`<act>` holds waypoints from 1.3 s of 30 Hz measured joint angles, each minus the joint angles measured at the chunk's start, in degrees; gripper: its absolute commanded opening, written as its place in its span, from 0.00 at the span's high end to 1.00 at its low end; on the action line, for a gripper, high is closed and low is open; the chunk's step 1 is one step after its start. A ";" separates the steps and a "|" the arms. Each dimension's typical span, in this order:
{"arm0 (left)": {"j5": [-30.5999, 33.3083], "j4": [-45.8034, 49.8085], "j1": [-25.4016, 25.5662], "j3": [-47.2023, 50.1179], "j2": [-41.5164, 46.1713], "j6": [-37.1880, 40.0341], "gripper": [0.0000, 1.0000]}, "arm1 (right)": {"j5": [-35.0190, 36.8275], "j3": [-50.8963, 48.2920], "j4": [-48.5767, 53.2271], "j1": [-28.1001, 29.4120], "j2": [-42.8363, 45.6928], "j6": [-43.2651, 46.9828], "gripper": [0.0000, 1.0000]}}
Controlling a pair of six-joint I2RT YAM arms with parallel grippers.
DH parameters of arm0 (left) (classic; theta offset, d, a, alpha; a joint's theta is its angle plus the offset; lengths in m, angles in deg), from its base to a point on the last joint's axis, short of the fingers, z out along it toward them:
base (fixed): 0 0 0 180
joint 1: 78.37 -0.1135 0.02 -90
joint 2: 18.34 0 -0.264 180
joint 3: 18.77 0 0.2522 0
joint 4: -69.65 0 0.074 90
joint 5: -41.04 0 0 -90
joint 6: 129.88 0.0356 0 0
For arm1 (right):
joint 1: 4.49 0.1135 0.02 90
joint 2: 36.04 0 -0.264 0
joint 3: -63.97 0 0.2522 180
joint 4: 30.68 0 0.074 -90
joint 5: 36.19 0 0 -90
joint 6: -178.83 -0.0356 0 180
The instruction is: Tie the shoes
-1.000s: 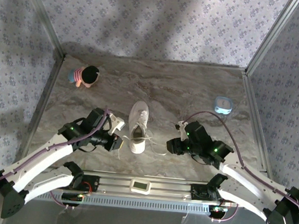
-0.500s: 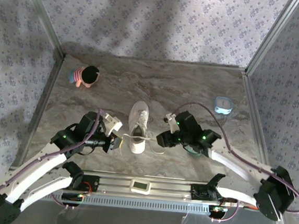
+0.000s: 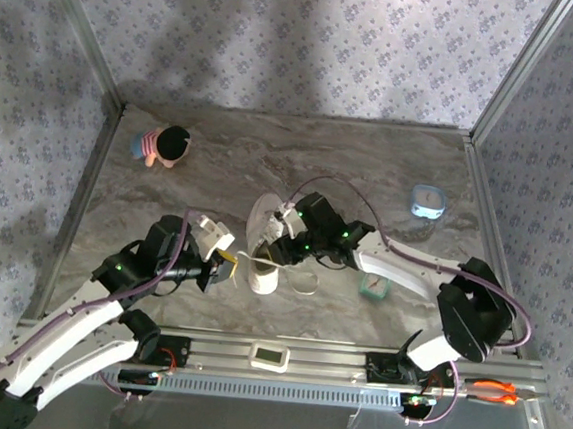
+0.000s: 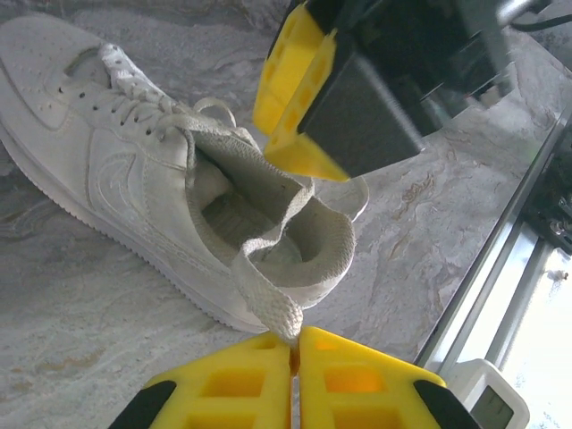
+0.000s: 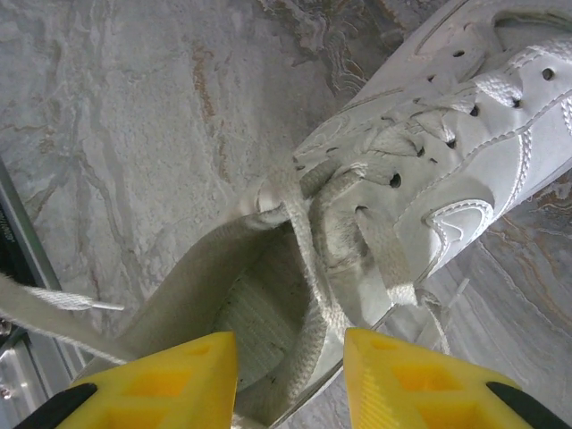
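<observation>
- Sneaker (image 3: pixel 265 213): white low-top, upright on its sole mid-worktop (image 3: pixel 371 162), toe toward the far wall, heel toward the arm bases.
- Left pincer (image 4: pixel 295 347): just beside the heel on the sneaker's left side. Yellow fingers pressed together, clenched on the end of a flat white lace (image 4: pixel 268 299).
- The lace climbs from that grip to the shoe's collar. In the overhead view it runs as a short line from the pincer to the sneaker.
- Right pincer (image 5: pixel 290 357): directly over the shoe's opening, reaching in from the right. Fingers (image 5: pixel 156 380) stand apart, released and gripping nothing.
- Between those fingers the wrist view shows the insole, with a second lace strand draped down across the opening.
- Eyelet rows remain laced across the tongue. No bow or knot can be made out.
- Doll (image 3: pixel 162 146): black hair, striped body, at the far-left corner, well apart from the sneaker.
- Small blue object (image 3: pixel 428 201): far right, well apart from both pincers.
</observation>
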 measured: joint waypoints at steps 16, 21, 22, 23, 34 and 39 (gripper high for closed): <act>-0.72 -0.48 0.02 0.00 2.56 5.77 0.94 | 1.70 1.09 -0.04 -0.02 -2.19 2.05 0.97; -3.13 -0.44 0.00 0.00 2.56 9.64 0.99 | 1.66 1.09 -0.02 -0.09 -0.57 2.05 1.00; -3.34 -0.46 0.00 0.00 2.56 10.47 0.99 | 1.64 1.09 -0.02 -0.17 -0.22 2.05 1.00; -3.52 -0.46 0.00 0.00 2.56 11.04 0.99 | 1.64 1.09 0.00 -0.22 0.00 2.08 1.00; -6.62 -3.28 0.02 -4.79 -2.71 22.32 1.00 | -3.21 1.16 0.00 -4.74 0.83 1.03 1.00; -8.02 -8.96 0.35 -8.90 -9.68 27.71 1.00 | -7.82 2.21 -0.02 -7.63 0.81 -0.48 1.00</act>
